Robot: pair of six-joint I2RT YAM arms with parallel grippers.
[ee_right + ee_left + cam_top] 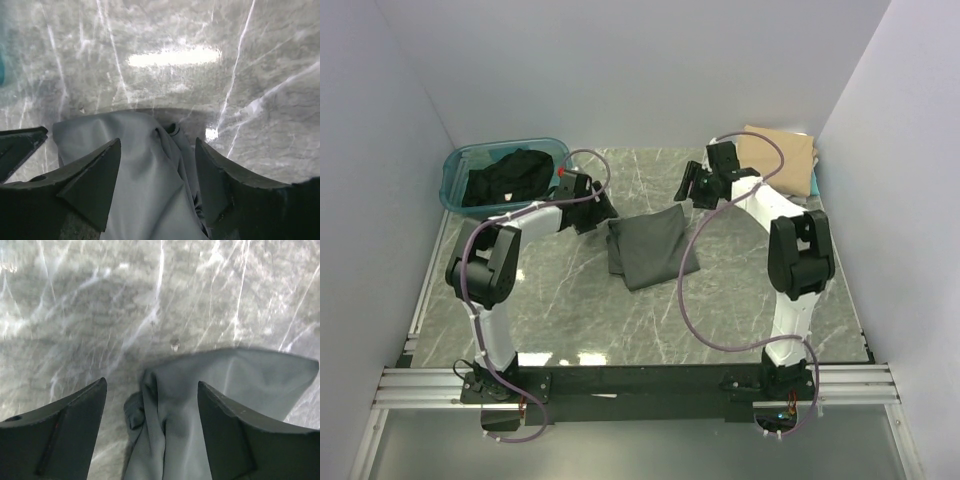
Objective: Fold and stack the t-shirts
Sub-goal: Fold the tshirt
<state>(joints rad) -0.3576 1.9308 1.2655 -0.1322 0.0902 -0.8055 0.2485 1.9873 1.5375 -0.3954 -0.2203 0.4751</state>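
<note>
A dark charcoal-grey t-shirt point(650, 247) lies partly folded in the middle of the table. My left gripper point(601, 217) is open over its far left corner. In the left wrist view the bunched cloth point(200, 405) lies between the spread fingers of the left gripper point(151, 382). My right gripper point(689, 190) is open over the shirt's far right corner. In the right wrist view the cloth point(150, 175) lies between the spread fingers of the right gripper point(158, 141). A black t-shirt point(508, 176) lies in the tub. A folded tan t-shirt point(778, 155) lies at the back right, with teal cloth point(816, 182) under its edge.
A translucent teal plastic tub point(455, 165) stands at the back left. White walls close in the marble table point(570, 310) on three sides. A purple cable point(685, 290) loops from the right arm over the table.
</note>
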